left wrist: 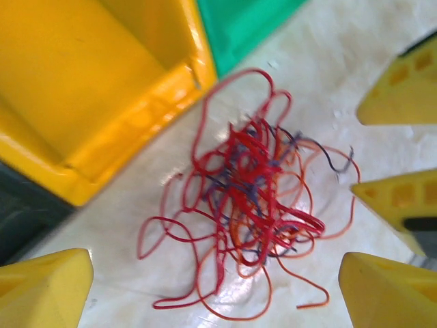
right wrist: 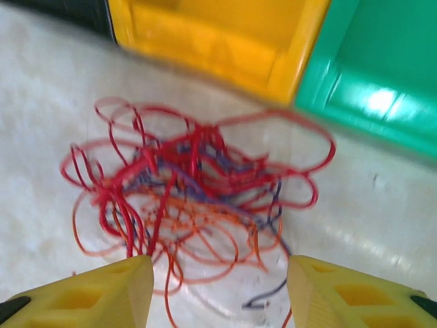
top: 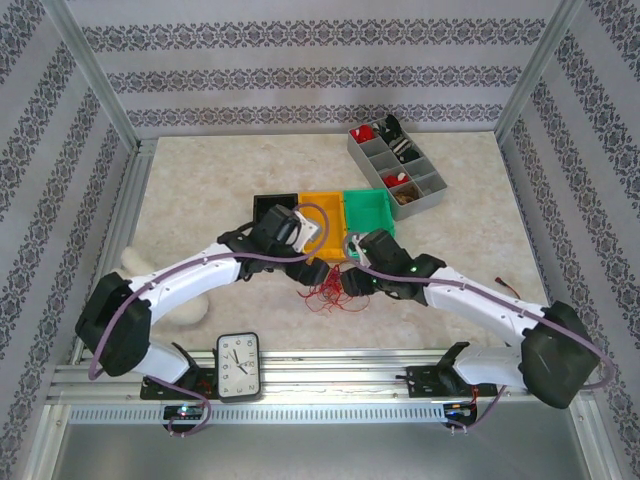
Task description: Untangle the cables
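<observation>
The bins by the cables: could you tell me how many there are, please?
3, in a row: black bin left, yellow bin middle, green bin right; arms partly cover them.

Striped damask walls [top: 300, 80], marbled tabletop [top: 200, 180] — bright

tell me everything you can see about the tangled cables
The cables are thin, flexible wires, mostly red, some orange and a few dark bluish, knotted into one loose clump of loops with stray ends sticking out. It lies flat on the pale table, just in front of the yellow bin and green bin. The left gripper and right gripper stand open around it; whether they touch it is unclear.
</observation>
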